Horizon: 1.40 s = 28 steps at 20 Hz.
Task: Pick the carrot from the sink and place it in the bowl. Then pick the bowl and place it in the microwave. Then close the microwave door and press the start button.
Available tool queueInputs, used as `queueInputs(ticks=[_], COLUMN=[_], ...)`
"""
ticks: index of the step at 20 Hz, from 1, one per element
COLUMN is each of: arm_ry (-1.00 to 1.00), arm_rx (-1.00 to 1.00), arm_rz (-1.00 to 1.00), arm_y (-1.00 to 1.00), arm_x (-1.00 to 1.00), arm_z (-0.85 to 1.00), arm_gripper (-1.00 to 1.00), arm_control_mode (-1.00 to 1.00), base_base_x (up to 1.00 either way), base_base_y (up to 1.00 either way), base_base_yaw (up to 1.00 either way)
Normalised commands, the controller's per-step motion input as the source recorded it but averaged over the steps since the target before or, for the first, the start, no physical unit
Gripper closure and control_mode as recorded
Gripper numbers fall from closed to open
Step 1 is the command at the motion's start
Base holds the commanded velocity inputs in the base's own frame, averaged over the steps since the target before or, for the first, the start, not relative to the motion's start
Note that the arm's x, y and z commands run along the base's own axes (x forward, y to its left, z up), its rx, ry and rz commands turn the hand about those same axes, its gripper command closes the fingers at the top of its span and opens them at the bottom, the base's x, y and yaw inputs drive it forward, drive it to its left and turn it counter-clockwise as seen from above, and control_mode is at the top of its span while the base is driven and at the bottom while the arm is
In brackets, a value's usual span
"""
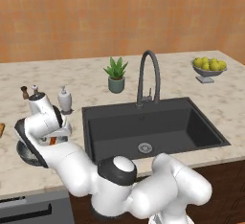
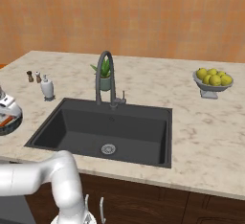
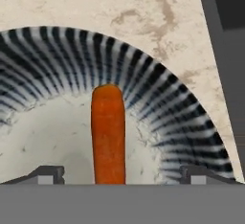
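Note:
In the hand view the orange carrot (image 3: 108, 137) points into the bowl (image 3: 158, 98), over its pale speckled inside and striped dark wall. My gripper (image 3: 124, 175) is open: its fingertips (image 3: 48, 174) stand wide on either side of the carrot with gaps to it. In the left base view the gripper (image 1: 52, 139) hangs just over the bowl (image 1: 26, 155) on the counter left of the sink (image 1: 119, 122), with a bit of orange under the hand. The right base view has the bowl (image 2: 8, 125) at its left edge. The microwave and its door are out of view.
A tall arched faucet (image 1: 148, 74) and a potted plant (image 1: 116, 75) stand behind the sink. A soap dispenser (image 1: 64, 99) and small shakers (image 1: 25, 92) sit just beyond the bowl. A metal bowl of yellow fruit (image 1: 209, 67) is at the far right.

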Motion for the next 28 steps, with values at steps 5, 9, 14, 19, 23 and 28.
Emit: queueInputs(ticks=[5, 9, 14, 19, 23, 28], arm_ry=[-0.04, -0.01, 0.00, 0.00, 0.00, 0.00], arm_rx=[0.12, 0.08, 0.04, 0.04, 0.02, 0.00], arm_rz=[0.00, 0.00, 0.00, 0.00, 0.00, 0.00], arm_y=[-0.54, -0.13, -0.01, 0.00, 0.00, 0.05], arm_x=[-0.28, -0.19, -0.05, 0.08, 0.12, 0.16], arm_z=[0.18, 0.01, -0.14, -0.10, -0.11, -0.09], arm_gripper=[-1.00, -1.00, -1.00, -1.00, -1.00, -1.00], arm_control_mode=[-1.00, -1.00, -1.00, -1.00, -1.00, -1.00], base_base_x=[0.00, 0.00, 0.00, 0.00, 0.00, 0.00], base_base_y=[0.00, 0.00, 0.00, 0.00, 0.00, 0.00], base_base_yaw=[0.00, 0.00, 0.00, 0.00, 0.00, 0.00])
